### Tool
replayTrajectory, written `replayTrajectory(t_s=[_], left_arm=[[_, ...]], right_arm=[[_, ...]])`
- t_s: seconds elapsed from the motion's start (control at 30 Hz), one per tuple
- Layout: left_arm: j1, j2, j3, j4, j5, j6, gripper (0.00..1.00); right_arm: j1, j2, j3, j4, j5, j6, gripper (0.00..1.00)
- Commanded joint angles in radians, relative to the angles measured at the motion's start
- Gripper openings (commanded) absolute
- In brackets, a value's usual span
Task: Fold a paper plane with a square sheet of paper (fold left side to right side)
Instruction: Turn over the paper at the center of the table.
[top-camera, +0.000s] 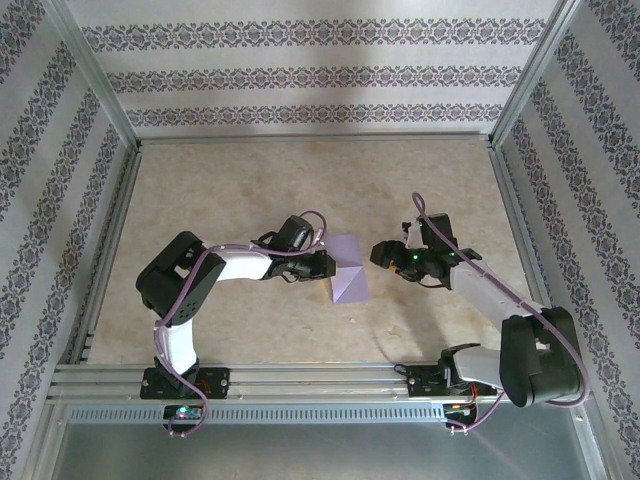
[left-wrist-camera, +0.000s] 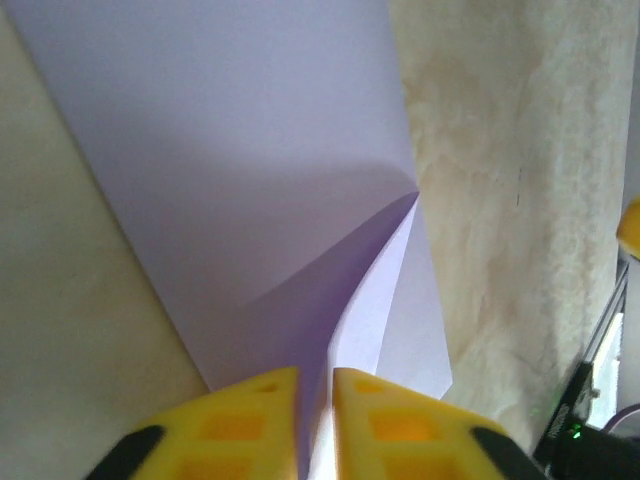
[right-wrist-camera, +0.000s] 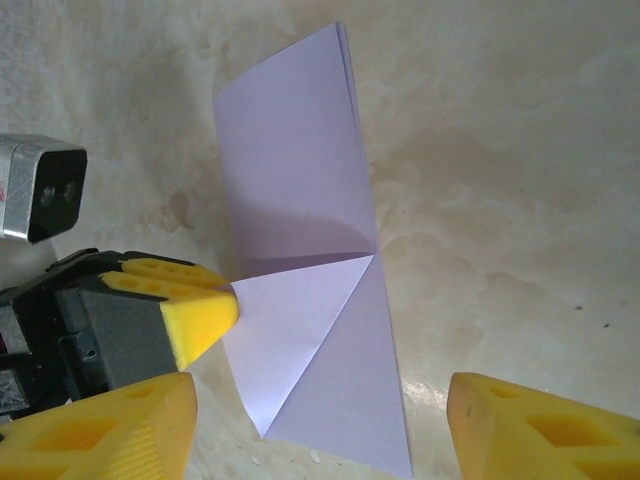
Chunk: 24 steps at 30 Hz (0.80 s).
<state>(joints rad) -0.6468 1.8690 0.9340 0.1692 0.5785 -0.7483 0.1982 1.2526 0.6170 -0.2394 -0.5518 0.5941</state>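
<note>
Top view: the lavender sheet of paper (top-camera: 349, 262) lies on the beige table (top-camera: 250, 190), between the two arms; it reads as a narrow strip rather than a square, darker in its far part, with a paler triangle in its near part. The left gripper (top-camera: 324, 266) meets the strip's left edge; the right gripper (top-camera: 383, 252) hangs just beside the right edge, apart from it.

Left wrist view: the two yellow fingers (left-wrist-camera: 250, 420) stand pressed together with only a thin lip of paper between them, so the left gripper is clamped on the sheet. Beyond them a flap lifts off the flat layer; its crease runs up to a point on the sheet's right edge; bare table shows on either side.

Right wrist view: the right gripper's own fingers (right-wrist-camera: 110, 430) sit far apart in the bottom corners with nothing between them touched or held, so its jaws are spread and empty. The sheet lies flat on the table beyond them; its far corner shows doubled layers; a triangular flap covers its near part, and the left gripper's yellow tip pinches that flap's left corner.

Progress, as a judgement: the half fold looks done, since the edges lie doubled; one corner fold seems to be under way, held but not clearly pressed flat. The matching corner and the later folds appear to remain; nothing here resembles a pointed dart yet.
</note>
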Motion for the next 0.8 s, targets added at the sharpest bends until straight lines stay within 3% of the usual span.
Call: replayTrajectory(t_s=[0.0,0.3,0.77], left_arm=[[0.004,-0.045,0.001,0.015,-0.022,0.024,0.01],[0.004,-0.181,-0.119,0.114,-0.095,-0.015,0.0],[0.004,-0.217,-0.154,0.118,-0.115,-0.028,0.0]], right_arm=[[-0.006,0.033,-0.005,0.005,-0.065,-0.015,0.65],[0.099,0.162,0.021,0.128,-0.11,0.05,0.59],[0.187,0.345,0.083,0.362,-0.099,0.138,0.5]])
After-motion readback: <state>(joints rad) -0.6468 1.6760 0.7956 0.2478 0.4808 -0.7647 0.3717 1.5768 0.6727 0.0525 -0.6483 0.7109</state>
